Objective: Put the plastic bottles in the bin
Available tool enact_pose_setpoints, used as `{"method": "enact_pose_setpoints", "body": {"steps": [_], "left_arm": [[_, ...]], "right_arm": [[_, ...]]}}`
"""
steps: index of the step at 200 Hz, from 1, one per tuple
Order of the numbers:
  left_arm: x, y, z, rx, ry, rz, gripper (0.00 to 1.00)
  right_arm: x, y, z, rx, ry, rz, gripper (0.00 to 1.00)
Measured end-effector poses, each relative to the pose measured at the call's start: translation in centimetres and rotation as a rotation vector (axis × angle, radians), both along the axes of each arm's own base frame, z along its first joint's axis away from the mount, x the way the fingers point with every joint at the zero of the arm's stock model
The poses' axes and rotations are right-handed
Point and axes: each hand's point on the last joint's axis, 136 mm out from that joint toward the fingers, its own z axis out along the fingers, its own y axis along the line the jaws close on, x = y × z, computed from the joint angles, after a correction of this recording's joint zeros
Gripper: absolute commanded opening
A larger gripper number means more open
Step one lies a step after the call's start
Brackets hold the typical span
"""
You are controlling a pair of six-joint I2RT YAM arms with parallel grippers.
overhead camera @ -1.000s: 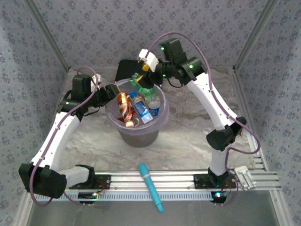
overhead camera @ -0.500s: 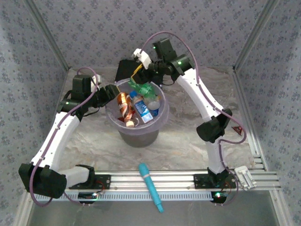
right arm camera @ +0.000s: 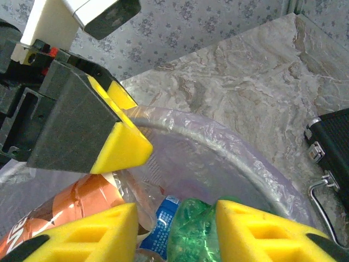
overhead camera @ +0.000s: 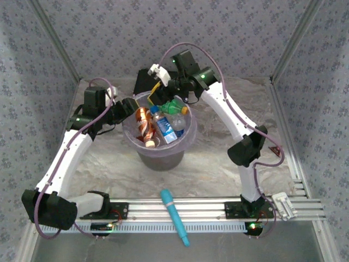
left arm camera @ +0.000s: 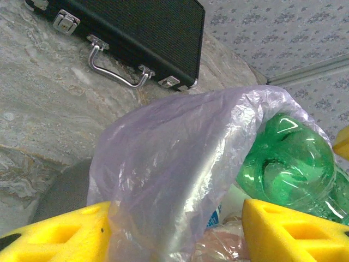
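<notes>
**Light, crushable bottles piled in the bin, the green one on top at its far rim**

At the near edge of the table a cyan stick [overhead camera: 174, 216] lies across the rail, well apart from the work. Past it, about the middle of the table, stands the bin [overhead camera: 161, 158], its lilac bag [left arm camera: 163, 164] folded over the rim. The plastic bottles that I can see all lie inside it. An orange bottle [overhead camera: 143, 123] is toward the left side, a blue-labelled bottle [overhead camera: 163, 126] lies beside it, and a green bottle [overhead camera: 175, 105] sits on top against the far rim.

The left gripper [left arm camera: 174, 210] straddles the bin's left rim, one pad outside the bag and one inside. Whether it pinches the rim or merely brackets it I cannot tell. The right gripper [right arm camera: 175, 210] hangs over the far rim with its fingers parted and clamping nothing, the green bottle just beyond the gap.

The bottles look empty and thin-walled, so they are likely very light, springy and easy to dent. Their smooth round sides would probably slip and roll. A gentle hold across the waist, or on the stiffer neck under the cap, seems soundest. The limp bag could snag a finger.

Behind the bin, toward the far edge, lies a black box [overhead camera: 143, 81]
</notes>
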Motion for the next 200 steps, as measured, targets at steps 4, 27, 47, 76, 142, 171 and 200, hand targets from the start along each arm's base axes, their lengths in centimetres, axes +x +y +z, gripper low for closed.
{"method": "enact_pose_setpoints", "body": {"steps": [4,27,47,76,142,171,200], "left_arm": [[0.0,0.0,0.1,0.002,-0.002,0.001,0.64],[0.2,0.1,1.3,0.008,-0.032,0.000,0.70],[0.3,0.3,2.8,0.024,-0.072,-0.004,0.77],[0.5,0.8,5.9,0.069,-0.159,-0.003,0.87],[-0.8,6.7,11.7,0.340,-0.424,0.155,1.00],[-2.0,12.4,8.0,0.564,-0.445,0.342,1.00],[-1.8,17.0,-0.1,0.740,-0.322,0.454,1.00]], "right_arm": [[0.1,0.0,0.1,0.002,-0.001,-0.005,0.57],[0.8,-0.5,1.3,0.020,-0.019,-0.048,0.65],[1.4,-1.2,2.7,0.039,-0.041,-0.093,0.74],[2.1,-3.4,5.8,0.078,-0.078,-0.187,0.94],[4.6,-16.5,9.1,0.079,-0.208,-0.588,1.00],[4.9,-23.8,3.1,-0.014,-0.210,-0.806,1.00],[5.0,-31.6,-5.8,-0.114,-0.105,-1.046,1.00]]}}
